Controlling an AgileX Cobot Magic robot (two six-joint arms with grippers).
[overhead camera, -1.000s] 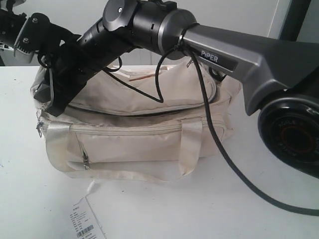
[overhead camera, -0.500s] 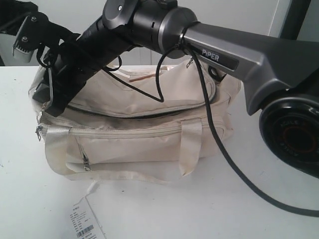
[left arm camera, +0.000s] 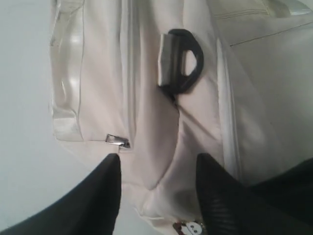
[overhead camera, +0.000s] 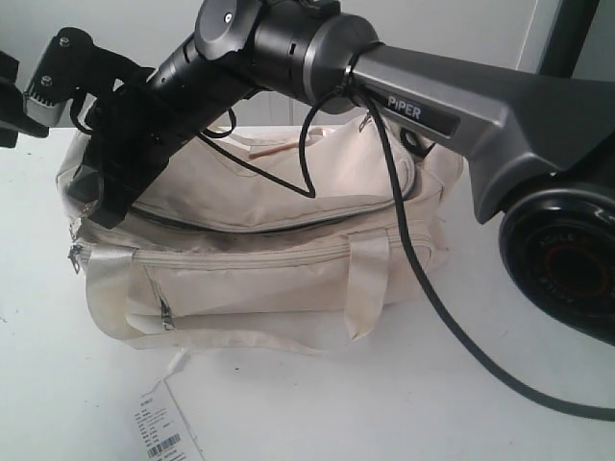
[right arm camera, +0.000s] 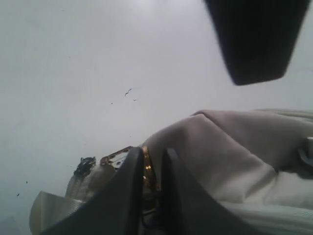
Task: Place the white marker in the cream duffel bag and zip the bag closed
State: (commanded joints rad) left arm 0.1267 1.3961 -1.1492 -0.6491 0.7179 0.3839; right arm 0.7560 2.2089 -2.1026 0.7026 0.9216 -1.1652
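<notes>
The cream duffel bag lies on the white table. My right arm reaches across it to its left end, where my right gripper is shut on the gold pull of the top zipper. The zipper shows as a thin dark line along the bag's top. My left gripper hangs open over the bag's end panel, holding nothing, with a silver zipper pull just off one finger. In the exterior view only a bit of it shows at the left edge. The white marker is out of view.
A barcode paper tag lies on the table in front of the bag. A black cable hangs from the right arm across the bag's right half. A black end clip sits on the end panel.
My right gripper has held the zipper pull still at the bag's left end and the dark gap along the top has stayed the same. The left gripper has drawn back to the left edge.
</notes>
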